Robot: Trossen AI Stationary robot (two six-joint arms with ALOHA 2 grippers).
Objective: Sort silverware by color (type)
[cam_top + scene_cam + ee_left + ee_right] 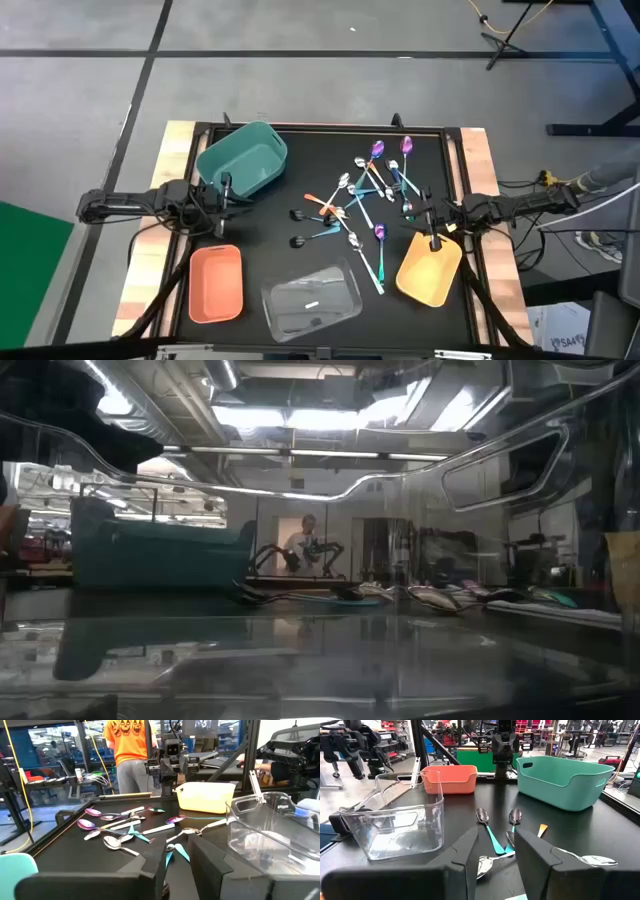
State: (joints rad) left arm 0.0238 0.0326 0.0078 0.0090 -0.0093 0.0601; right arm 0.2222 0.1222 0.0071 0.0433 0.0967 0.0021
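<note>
Several thin spoons [365, 198] lie in a loose heap on the black mat, right of centre: all-silver ones, orange-handled ones, and black or purple bowls on teal handles. Two black-bowled spoons [482, 815] lie nearer the left side, flat on the mat. My left gripper [224, 193] hovers open beside the teal bin [245, 160], with the heap [125, 827] ahead of it. My right gripper [431, 222] hovers open at the heap's right edge, by the yellow bin [430, 268]. Neither touches a spoon.
The salmon bin [217, 283] and the clear bin [312, 298] stand along the near edge, and the clear bin's wall fills the low view. The wooden table edge [478, 150] frames the mat. A person in an orange shirt [127, 750] stands beyond the table's right side.
</note>
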